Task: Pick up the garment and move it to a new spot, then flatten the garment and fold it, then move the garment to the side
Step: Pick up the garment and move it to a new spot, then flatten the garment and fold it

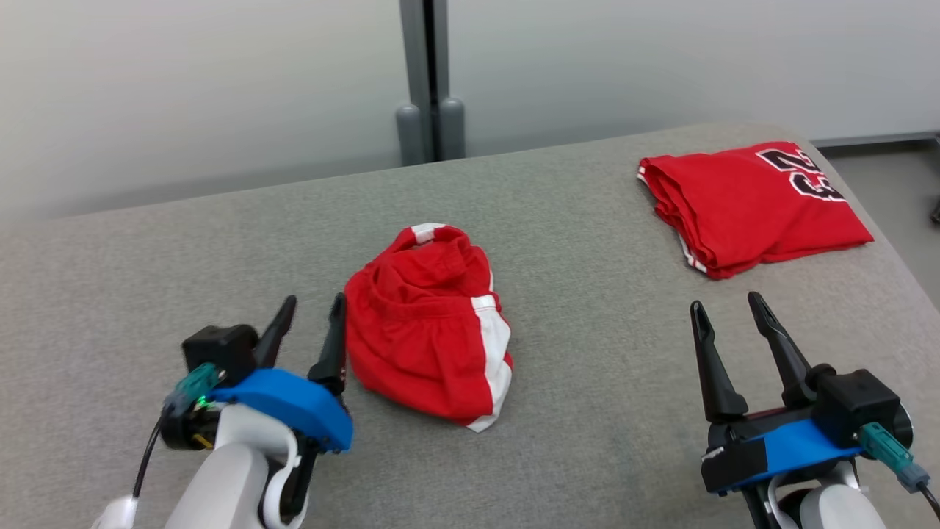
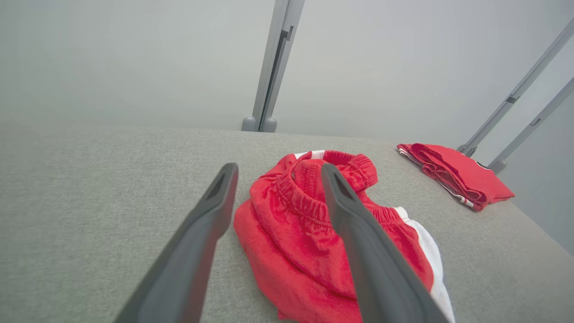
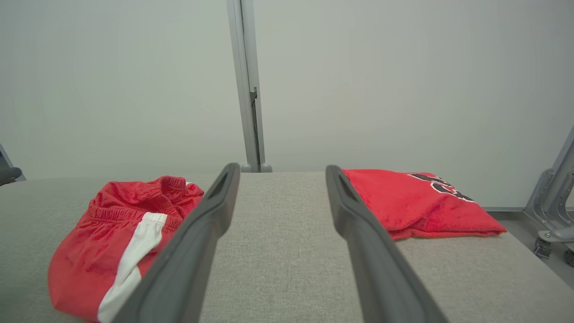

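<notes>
I see a folded red jersey (image 1: 756, 206) lying far right on the grey surface (image 1: 587, 330), a grey post (image 1: 429, 81) behind.

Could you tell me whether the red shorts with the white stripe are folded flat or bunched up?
Bunched up: the red shorts lie in a rumpled, rounded heap, cloth gathered over itself, with no neat fold.

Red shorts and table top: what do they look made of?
The red shorts look like a soft matte knit, probably polyester or cotton: they slump in loose folds, with a gathered elastic waistband. The table top looks covered in grey woven fabric, matte: a fine heathered weave shows, no glare. What lies beneath cannot be told.
</notes>
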